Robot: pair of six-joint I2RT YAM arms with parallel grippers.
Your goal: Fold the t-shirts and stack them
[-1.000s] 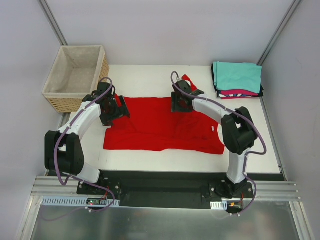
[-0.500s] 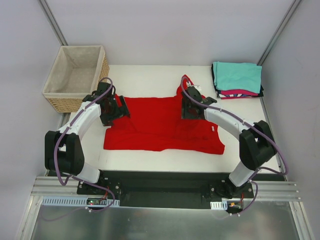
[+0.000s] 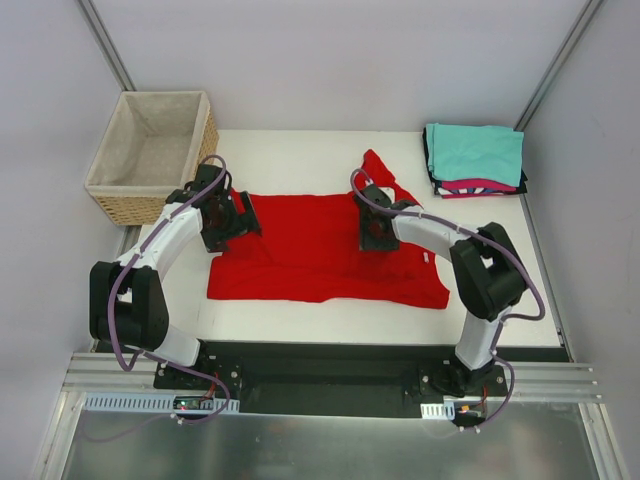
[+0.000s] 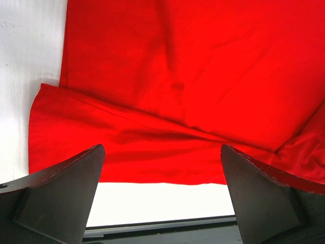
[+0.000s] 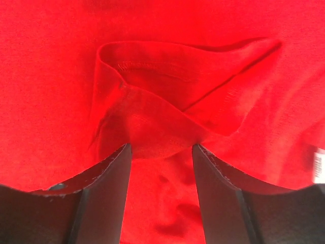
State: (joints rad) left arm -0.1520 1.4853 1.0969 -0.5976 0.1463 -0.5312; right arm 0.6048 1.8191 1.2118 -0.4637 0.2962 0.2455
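Note:
A bright red t-shirt (image 3: 310, 250) lies spread across the white table (image 3: 300, 160), one sleeve (image 3: 385, 175) sticking out toward the back. My left gripper (image 3: 238, 215) hovers over the shirt's left edge. In the left wrist view the left gripper (image 4: 161, 152) is wide open, and below it lie only flat red t-shirt (image 4: 203, 76) and bare table. My right gripper (image 3: 374, 232) is down on the shirt's right half. In the right wrist view the right gripper (image 5: 161, 150) is half open, and a bunched hemmed fold (image 5: 177, 76) of the shirt touches both fingertips.
Folded t-shirts sit stacked at the back right: teal (image 3: 475, 150) on top, magenta-pink (image 3: 470, 186) and black (image 3: 432, 175) beneath. A lined wicker basket (image 3: 150, 150) stands at the back left. Slanted metal frame posts (image 3: 105, 45) rise behind the table.
My right gripper has shifted right and toward the near edge, lower onto the shirt, and its jaws have narrowed a little. More of the back sleeve shows. The left arm has not moved.

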